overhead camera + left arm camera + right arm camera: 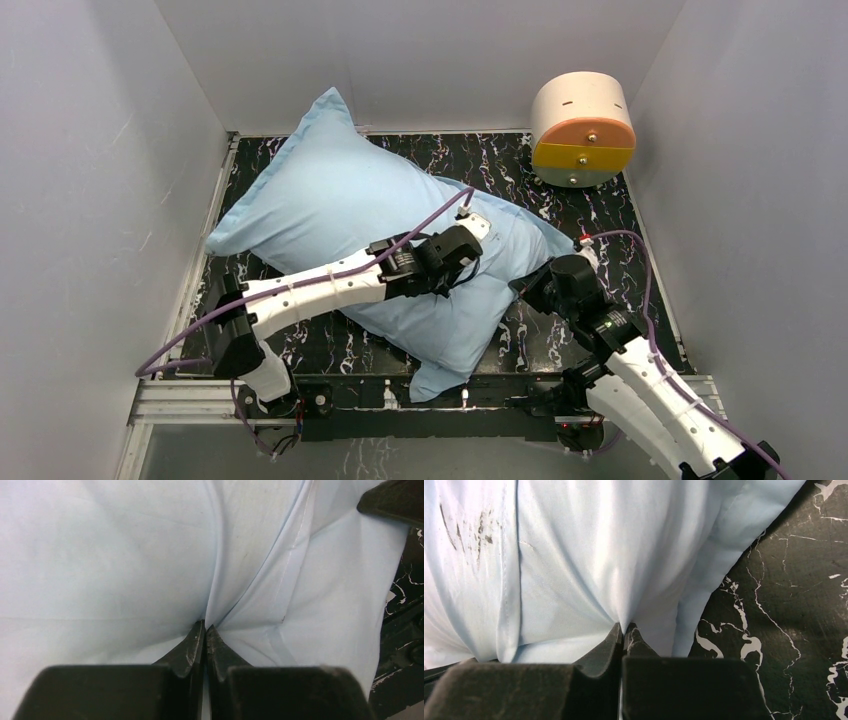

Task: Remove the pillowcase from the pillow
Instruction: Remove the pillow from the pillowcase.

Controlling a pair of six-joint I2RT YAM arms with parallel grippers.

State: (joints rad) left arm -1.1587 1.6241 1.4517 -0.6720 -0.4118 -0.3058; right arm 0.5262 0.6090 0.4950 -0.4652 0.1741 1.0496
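Observation:
The light blue pillowcase (pixel 340 200) lies puffed up and diagonal across the black marbled table (pixel 620 250). The pillow is hidden inside it. My left gripper (pixel 472 266) presses down on the case's near-right part. In the left wrist view this gripper (pixel 205 626) is shut on a pinched ridge of blue cloth (pixel 125 555), with folds running out from the tips. My right gripper (pixel 524 286) meets the case's right edge. In the right wrist view it (pixel 624 626) is shut on a fold of the cloth (pixel 574 555) close to the hem.
A round cream-and-orange drum (pixel 583 130) stands at the back right corner. White walls close in the table on three sides. Bare marbled surface (pixel 784 580) shows right of the case's edge, and a metal rail (pixel 400 395) runs along the near edge.

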